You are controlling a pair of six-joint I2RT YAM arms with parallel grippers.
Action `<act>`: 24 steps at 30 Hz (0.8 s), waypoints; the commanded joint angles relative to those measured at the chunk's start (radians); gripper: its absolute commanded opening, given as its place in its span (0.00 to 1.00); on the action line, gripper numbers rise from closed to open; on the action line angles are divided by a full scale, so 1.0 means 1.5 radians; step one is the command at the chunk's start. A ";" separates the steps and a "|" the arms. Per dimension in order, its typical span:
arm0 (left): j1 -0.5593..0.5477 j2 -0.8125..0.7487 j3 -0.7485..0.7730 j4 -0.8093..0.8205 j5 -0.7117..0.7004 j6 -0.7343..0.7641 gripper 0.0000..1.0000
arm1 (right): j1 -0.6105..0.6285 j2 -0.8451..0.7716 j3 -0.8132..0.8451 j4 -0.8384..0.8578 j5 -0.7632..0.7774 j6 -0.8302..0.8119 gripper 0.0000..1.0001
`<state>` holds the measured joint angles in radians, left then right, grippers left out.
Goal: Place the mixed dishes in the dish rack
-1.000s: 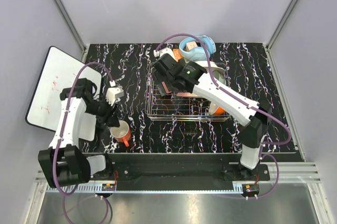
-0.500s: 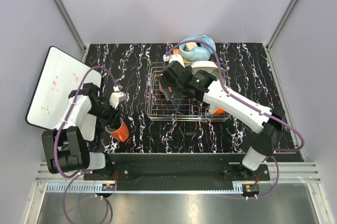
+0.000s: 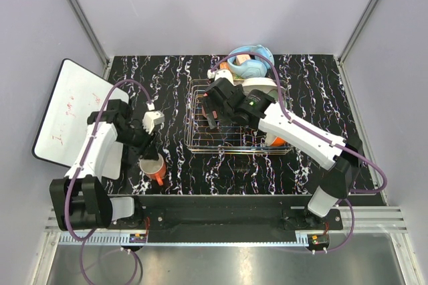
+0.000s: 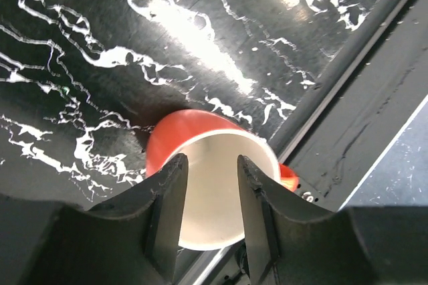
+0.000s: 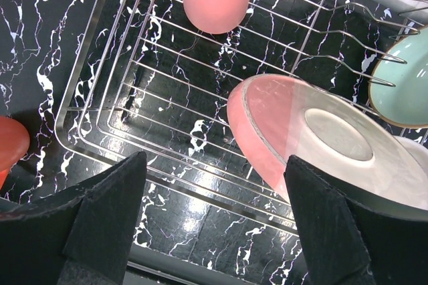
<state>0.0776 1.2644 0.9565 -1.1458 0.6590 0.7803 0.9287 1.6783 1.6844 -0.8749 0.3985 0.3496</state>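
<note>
- left gripper [image 4: 210, 162] half open, gripping nothing I can see, poised over mug [image 4: 212, 199]
- mug straight below it, mouth up, handle toward near edge
- rack [image 3: 194, 146] off to mug's right; right gripper [image 5: 214, 158] wide open, empty, above rack

I can read nothing here; the red marks on the white board [image 3: 67, 104] are too small to make out.

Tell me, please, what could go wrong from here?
The orange mug stands close to the table's near edge; the left claw, poised over its mouth, could tip it or push it off. The pink plate leans in the dish rack; the open right claw above could knock it.
</note>
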 commanded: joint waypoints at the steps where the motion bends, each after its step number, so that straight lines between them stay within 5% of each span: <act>1: -0.004 -0.020 0.038 -0.015 0.029 -0.007 0.41 | 0.001 -0.016 -0.007 0.025 -0.005 0.011 0.92; 24: 0.019 -0.026 0.054 -0.034 -0.053 0.030 0.41 | 0.001 -0.040 -0.046 0.039 -0.008 0.014 0.92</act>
<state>0.0986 1.2312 1.0477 -1.1885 0.6102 0.7891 0.9287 1.6749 1.6203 -0.8490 0.3965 0.3569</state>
